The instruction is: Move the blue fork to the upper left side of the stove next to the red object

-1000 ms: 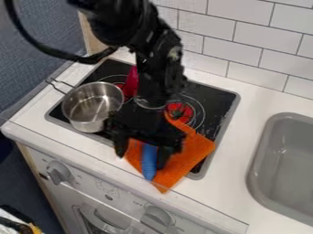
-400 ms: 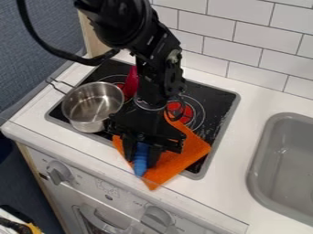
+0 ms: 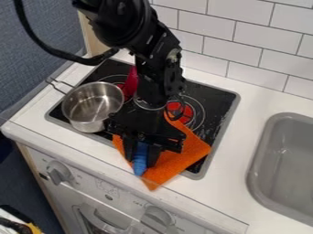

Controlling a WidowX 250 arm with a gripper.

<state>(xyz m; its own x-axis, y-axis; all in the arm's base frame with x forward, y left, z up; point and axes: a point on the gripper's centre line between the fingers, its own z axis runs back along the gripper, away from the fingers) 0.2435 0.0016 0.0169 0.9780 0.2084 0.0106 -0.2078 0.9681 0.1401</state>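
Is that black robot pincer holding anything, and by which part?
Yes: the pincer has the blue fork between its fingers, seemingly by the handle, whose rounded end pokes out over the orange cloth.

The black two-finger end effector (image 3: pixel 140 159) grips the ridged blue fork (image 3: pixel 140 166) over the orange cloth (image 3: pixel 178 160), near the round silver metal pot (image 3: pixel 89 123) on the flat black stove (image 3: pixel 215 103).

I record: pot (image 3: pixel 92 105) on the stove (image 3: pixel 215 98), left side; cloth (image 3: pixel 178 162) across the stove's front edge, onto the counter (image 3: pixel 245 137); sink (image 3: pixel 287 169) in the counter, right of the stove; wall (image 3: pixel 245 45) behind; knobs (image 3: pixel 58 173) in front, below.
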